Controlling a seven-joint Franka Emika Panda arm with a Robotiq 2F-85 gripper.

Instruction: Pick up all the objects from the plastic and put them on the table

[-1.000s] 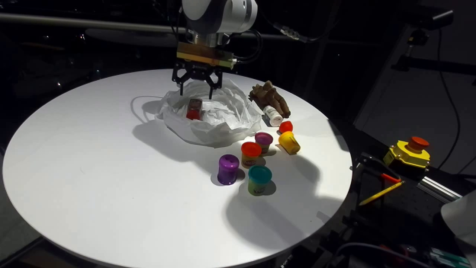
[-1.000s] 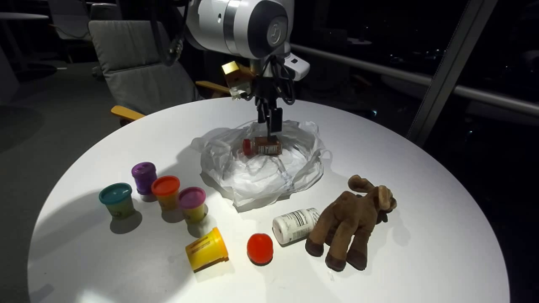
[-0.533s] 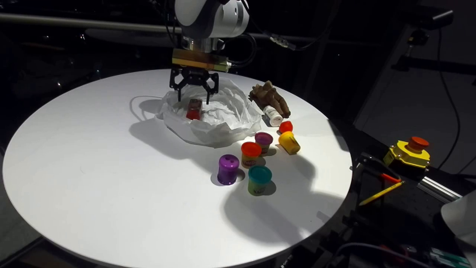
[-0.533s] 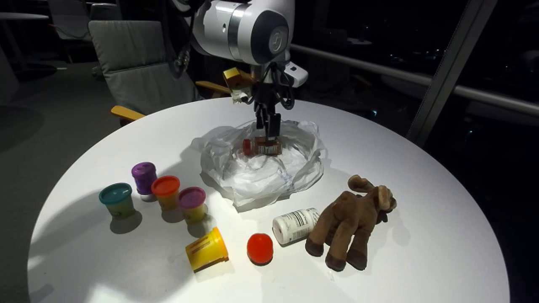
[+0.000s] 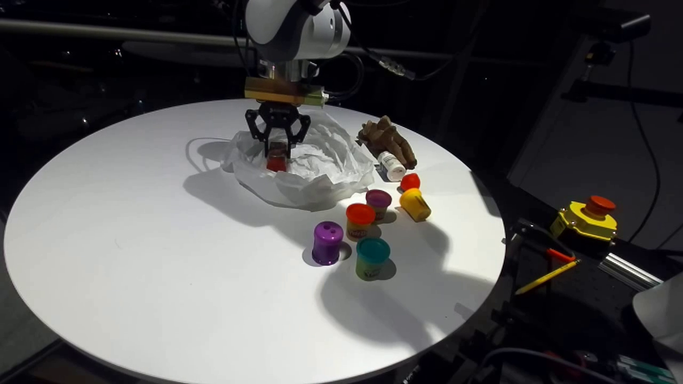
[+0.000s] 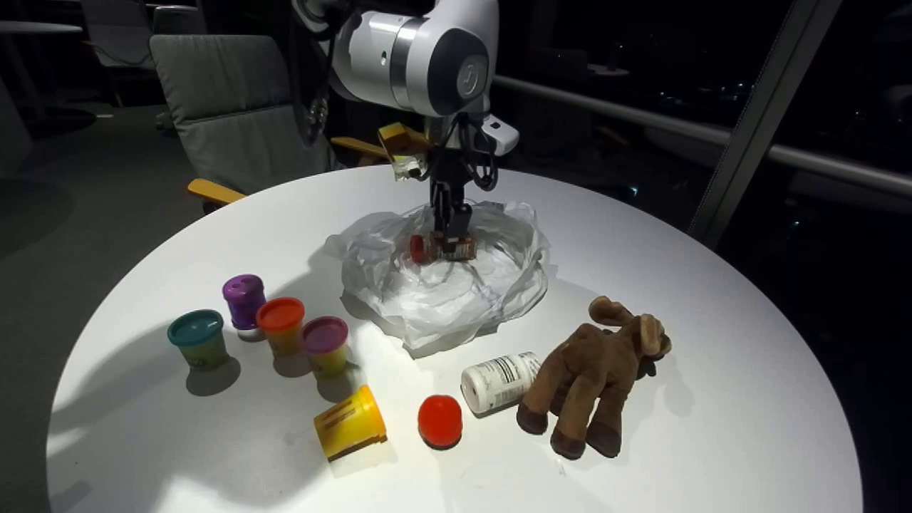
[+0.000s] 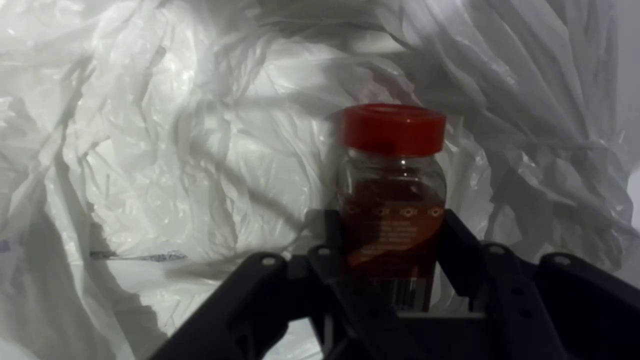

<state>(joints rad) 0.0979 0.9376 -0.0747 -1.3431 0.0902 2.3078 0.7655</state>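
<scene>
in the wrist view i have my gripper clasped around the red-capped jar, a finger along each side of its body; it lies inside the plastic bag. what worries me is the loose film: if a fold is pinched in with the jar, lifting would drag the bag up too, and i can't see under the fingertips to rule it out. smooth walls could also slip if my squeeze is light.

in an exterior view the purple pot and the teal-lidded tub stand on the table near the bag. carrying the jar low over that side could topple them, and a low exit could snag the bag's rim.

in an exterior view the white bottle and the yellow tub lie on their sides near the bag, so a nudge might set either rolling. letting the jar go too high beside the bag could crack it if it is glass, which i can't tell.
</scene>
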